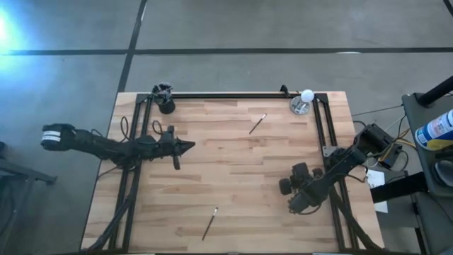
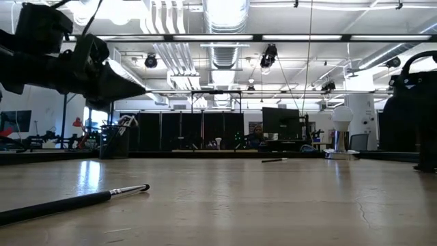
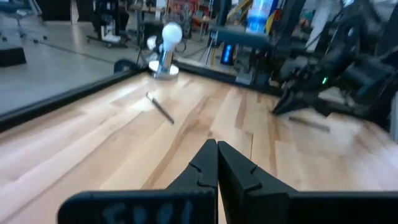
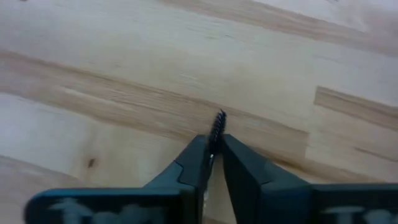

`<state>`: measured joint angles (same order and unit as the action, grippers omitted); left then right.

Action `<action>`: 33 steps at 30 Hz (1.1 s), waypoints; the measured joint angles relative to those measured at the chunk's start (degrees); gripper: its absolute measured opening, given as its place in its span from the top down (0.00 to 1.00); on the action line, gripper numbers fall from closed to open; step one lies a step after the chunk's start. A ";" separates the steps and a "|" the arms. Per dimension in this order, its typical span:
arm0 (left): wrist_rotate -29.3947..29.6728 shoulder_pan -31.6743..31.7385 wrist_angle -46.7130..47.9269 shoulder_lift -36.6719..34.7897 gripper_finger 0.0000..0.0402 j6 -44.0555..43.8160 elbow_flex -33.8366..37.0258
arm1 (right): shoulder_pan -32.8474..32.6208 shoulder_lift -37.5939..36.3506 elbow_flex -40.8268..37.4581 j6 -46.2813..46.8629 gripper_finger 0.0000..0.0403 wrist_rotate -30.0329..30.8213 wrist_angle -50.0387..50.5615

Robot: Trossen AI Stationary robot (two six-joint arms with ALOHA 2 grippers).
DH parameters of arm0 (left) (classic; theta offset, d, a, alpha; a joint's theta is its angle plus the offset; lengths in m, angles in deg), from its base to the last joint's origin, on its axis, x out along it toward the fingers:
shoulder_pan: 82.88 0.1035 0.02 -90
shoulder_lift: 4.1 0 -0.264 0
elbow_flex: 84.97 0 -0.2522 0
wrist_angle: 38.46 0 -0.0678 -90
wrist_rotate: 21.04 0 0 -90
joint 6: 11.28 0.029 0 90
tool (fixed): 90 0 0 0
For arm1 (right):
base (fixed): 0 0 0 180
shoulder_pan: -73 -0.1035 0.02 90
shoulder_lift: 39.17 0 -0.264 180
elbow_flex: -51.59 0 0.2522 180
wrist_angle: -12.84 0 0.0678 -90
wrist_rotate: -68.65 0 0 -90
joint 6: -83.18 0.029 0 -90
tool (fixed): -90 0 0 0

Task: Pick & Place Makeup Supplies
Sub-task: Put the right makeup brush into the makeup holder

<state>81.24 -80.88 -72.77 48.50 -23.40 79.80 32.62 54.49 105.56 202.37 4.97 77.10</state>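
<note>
- Pale wooden plank bench with a black frame rail round it; most of its top is bare
- Left arm reaches in from the left side; left end effector hangs above the bench mid-left, fingers pressed together and holding nothing, as the left wrist view shows
- Right arm sits folded at the right edge; right end effector is low over the boards, fingers pinched on a small dark spiral-bristled brush tip that sticks out beyond them; the rest of that brush is hidden
- Small black cup at the far left corner already has several brush ends standing in it, so part of the job looks done; count not readable
- White ball on a silver base at the far right corner, not part of the job
- Still loose: one thin dark-handled brush on the far middle boards, well apart from both end effectors, nearer the left one
- Second thin dark brush with silvery ferrule near the front edge, between the arms, well apart from each
- Judgement: well along, two loose pieces plus the one in the right grip left to place
</note>
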 joint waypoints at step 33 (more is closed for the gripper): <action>-12.52 -11.20 -31.35 39.21 0.67 3.92 -20.54 | 6.26 -2.98 2.73 -101.53 0.98 34.95 -84.21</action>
<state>68.72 -92.08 -104.12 87.71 -19.48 59.26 38.88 51.52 108.29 100.84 39.92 -7.12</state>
